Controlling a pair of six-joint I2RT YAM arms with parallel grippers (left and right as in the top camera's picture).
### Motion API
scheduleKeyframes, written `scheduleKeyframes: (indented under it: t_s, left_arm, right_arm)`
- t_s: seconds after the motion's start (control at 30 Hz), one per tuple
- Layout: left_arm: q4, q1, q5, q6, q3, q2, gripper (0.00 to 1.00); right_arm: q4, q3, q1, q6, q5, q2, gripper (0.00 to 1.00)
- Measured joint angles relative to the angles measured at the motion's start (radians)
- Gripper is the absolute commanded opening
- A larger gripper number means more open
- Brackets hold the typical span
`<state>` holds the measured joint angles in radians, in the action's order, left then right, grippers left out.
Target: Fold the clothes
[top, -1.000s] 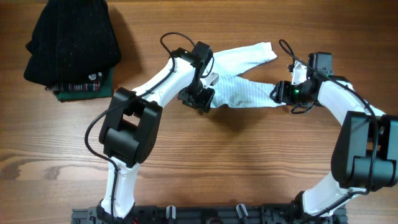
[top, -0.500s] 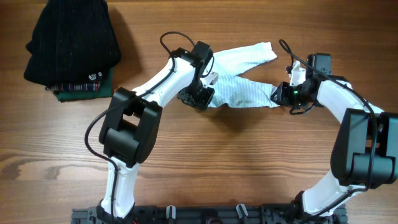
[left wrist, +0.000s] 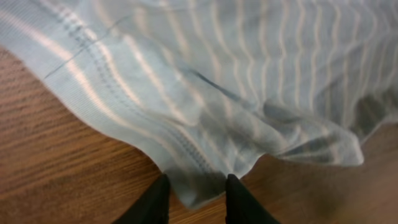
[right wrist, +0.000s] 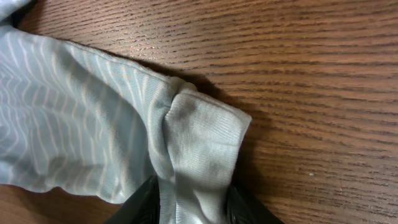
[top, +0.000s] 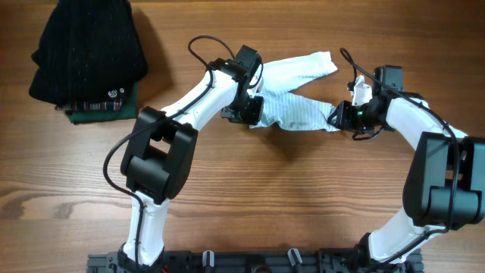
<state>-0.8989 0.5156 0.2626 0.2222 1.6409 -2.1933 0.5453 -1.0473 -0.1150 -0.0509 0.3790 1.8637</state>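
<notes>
The small pale blue-white garment of thin striped fabric lies on the brown wooden worktop with its long axis running left to right between the two arms (one sleeve strays off to the far side). The left tool is part open around its left hem and the right tool around its right cuff. Once each end is gripped, a fold would likely carry one end across toward the other.

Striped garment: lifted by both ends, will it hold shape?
Probably not: the striped garment already bunches where the right gripper's open fingers straddle it, so it would likely sag between grips. The thin fabric looks light. Pushed, it would probably crumple, as the folds by the left gripper suggest.
</notes>
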Motion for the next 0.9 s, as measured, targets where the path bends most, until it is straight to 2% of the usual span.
scheduleKeyframes:
  t_s: [0.2, 0.4, 0.6, 0.7, 0.77, 0.9]
  left_arm:
    - [0.020, 0.000, -0.001, 0.100, 0.000, 0.000, 0.20]
    - [0.033, 0.000, 0.000, 0.154, 0.000, -0.008, 0.21]
    - [0.034, 0.000, 0.000, 0.182, 0.000, -0.023, 0.40]
    - [0.057, 0.002, 0.005, 0.190, -0.003, -0.023, 0.42]
    - [0.077, 0.006, 0.008, 0.200, -0.006, -0.023, 0.39]
    - [0.117, 0.013, 0.008, 0.216, -0.013, -0.023, 0.17]
  right_arm:
    - [0.000, 0.000, 0.000, 0.001, 0.000, 0.000, 0.34]
    - [0.000, 0.000, 0.000, 0.004, 0.003, 0.000, 0.37]
    - [0.000, 0.000, 0.000, 0.005, 0.015, 0.000, 0.43]
    - [0.001, 0.000, 0.000, 0.004, 0.021, 0.000, 0.45]
    - [0.001, 0.000, 0.000, 0.004, 0.022, 0.000, 0.45]
    - [0.003, 0.000, 0.000, 0.004, 0.024, 0.000, 0.40]
